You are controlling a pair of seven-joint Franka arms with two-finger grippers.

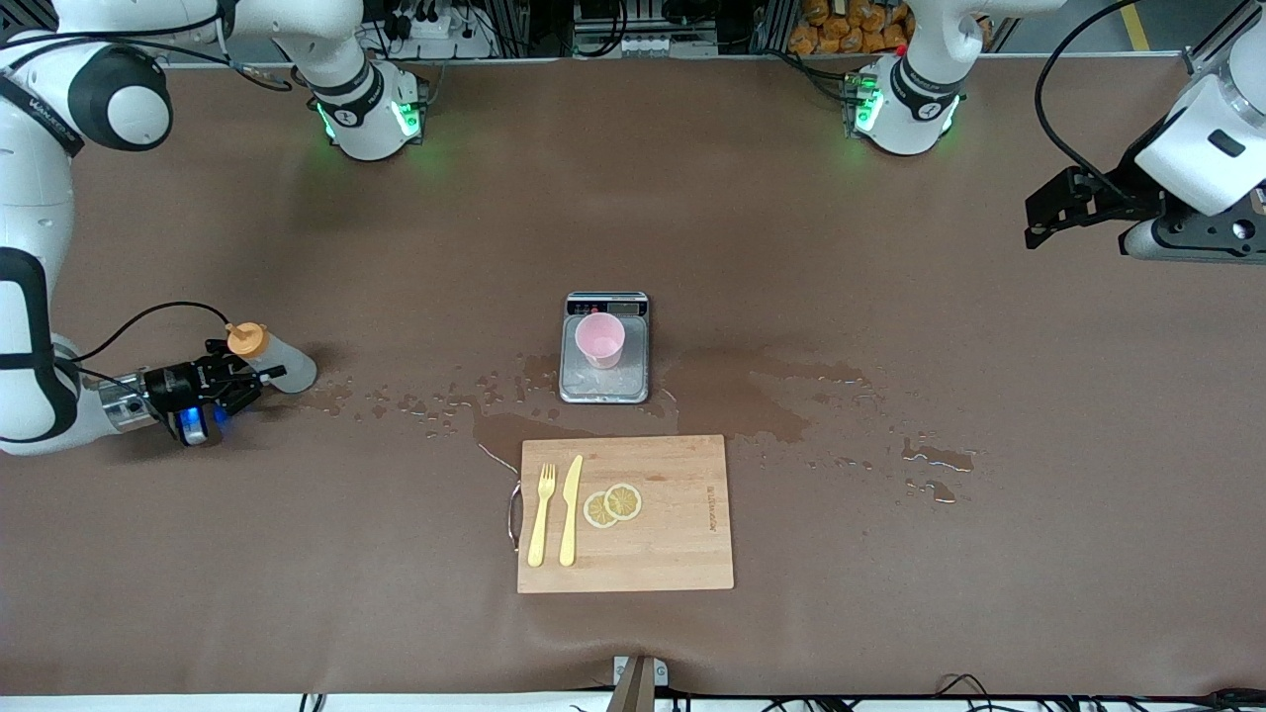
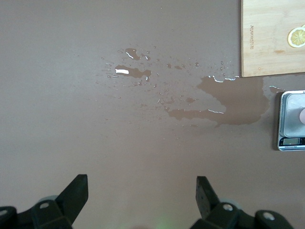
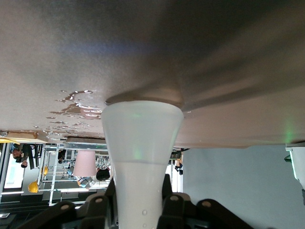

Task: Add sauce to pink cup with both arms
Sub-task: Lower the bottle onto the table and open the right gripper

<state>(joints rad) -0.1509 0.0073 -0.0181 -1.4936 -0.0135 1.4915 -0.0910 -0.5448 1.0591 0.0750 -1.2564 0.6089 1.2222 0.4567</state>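
Right wrist view is showing my right claw (image 3: 138,210) clamping the sauce (image 3: 142,157) at its waist, bottle standing on the table so I can lift it upright without spilling. Well apart from that claw, toward the table's middle, the cup (image 1: 599,340) is sitting on the scale (image 1: 605,381), probably to weigh what goes in. My left claw (image 2: 143,198) is hanging wide and waiting over bare table near the puddle (image 2: 224,105). The nozzle is hiding below my wrist view's edge.
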